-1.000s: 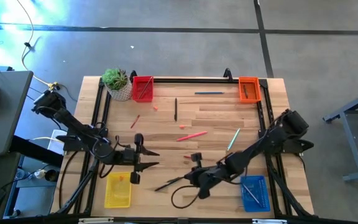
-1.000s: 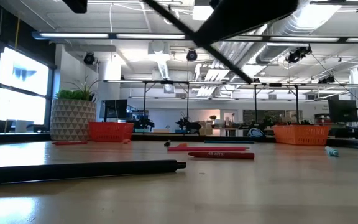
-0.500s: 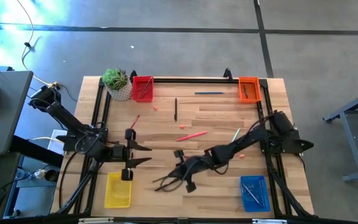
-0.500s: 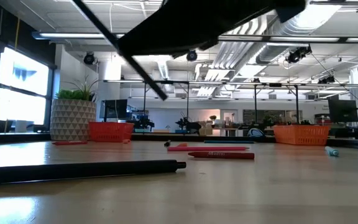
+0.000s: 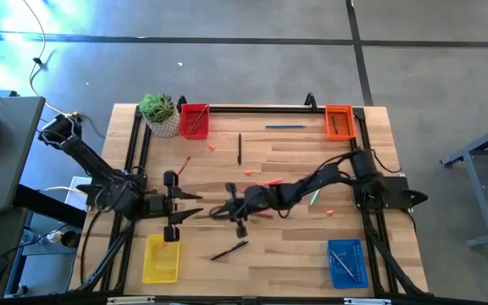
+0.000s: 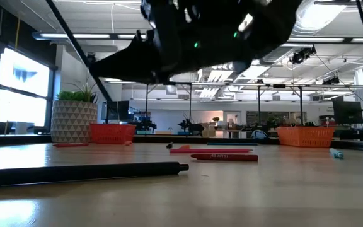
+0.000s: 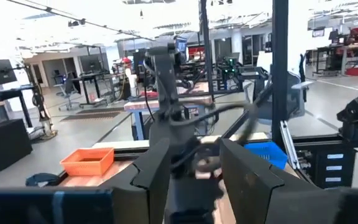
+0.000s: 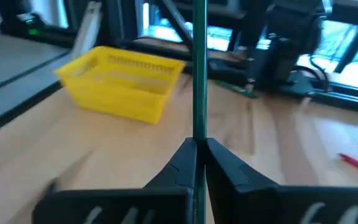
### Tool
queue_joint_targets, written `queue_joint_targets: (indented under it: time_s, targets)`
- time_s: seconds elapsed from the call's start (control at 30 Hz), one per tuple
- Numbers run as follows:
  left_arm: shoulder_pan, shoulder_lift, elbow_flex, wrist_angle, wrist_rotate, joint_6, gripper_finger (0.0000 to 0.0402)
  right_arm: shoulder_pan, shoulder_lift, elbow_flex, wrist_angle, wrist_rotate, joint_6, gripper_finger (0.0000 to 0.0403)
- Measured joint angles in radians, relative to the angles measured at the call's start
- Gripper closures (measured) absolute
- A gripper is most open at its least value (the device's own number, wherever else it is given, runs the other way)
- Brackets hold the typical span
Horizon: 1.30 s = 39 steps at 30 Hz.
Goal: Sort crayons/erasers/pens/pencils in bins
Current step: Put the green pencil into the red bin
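Since a second ago the right arm has swung from near the blue bin [image 5: 346,262] across to mid-table, and the left arm has drawn back slightly. The right gripper [image 5: 230,212] now hangs just beside the left gripper [image 5: 185,206], tips nearly facing.

From the right wrist, the claw is pinched tight on a thin green stick [image 8: 199,68]. The stick's far end runs out of that picture, and from above I can hardly make it out against the arm. In the low view the arm is only a dark mass overhead, cut off at the top. The left claw stands spread with nothing in it.

A long pink-red stick [image 5: 269,181] is partly covered by the right arm. One crayon [image 5: 248,174] lies just beyond the arm, another [image 5: 332,211] on its near side, a third [image 5: 213,146] towards the red bin [image 5: 194,119].

The red and orange bin [image 5: 339,120] sit along the far edge, the yellow bin [image 5: 160,258] and the blue one at the near edge. Bare wood lies between those two, broken only by a black pen [image 5: 230,250].
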Motion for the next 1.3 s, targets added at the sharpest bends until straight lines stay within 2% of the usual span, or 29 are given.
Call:
queue_joint_targets:
  time_s: [0.13,0.3,0.67,0.73,0.93,1.0,1.1,1.3]
  targets:
    - [0.000,-0.025,0.000,-0.003,0.001,0.020,0.0273,-0.034,0.054,0.000,0.135,-0.031,0.033,0.0401]
    - [-0.010,-0.064,0.000,-0.050,0.000,0.022,0.0273,-0.060,0.063,0.000,0.168,-0.064,0.076,0.0401]
    - [-0.059,-0.081,0.000,-0.123,-0.062,0.004,0.0273,-0.090,0.072,-0.012,0.288,-0.047,0.080,0.0402]
    - [-0.058,-0.081,0.000,-0.123,-0.062,0.001,0.0273,-0.098,0.080,-0.051,0.383,-0.027,0.094,0.0402]
    - [-0.047,-0.081,0.000,-0.123,-0.059,-0.014,0.0273,-0.143,0.081,-0.279,0.754,0.024,0.191,0.0402]
    - [-0.025,-0.079,-0.007,-0.114,-0.042,-0.040,0.0273,-0.145,0.081,-0.337,0.870,0.025,0.221,0.0402]
    - [0.029,-0.078,-0.046,-0.085,0.012,-0.099,0.0273,-0.130,0.036,-0.370,0.857,0.023,0.230,0.0402]
    - [0.142,-0.077,-0.109,-0.050,0.138,-0.243,0.0273,-0.050,-0.038,-0.327,0.847,0.013,0.154,0.0403]
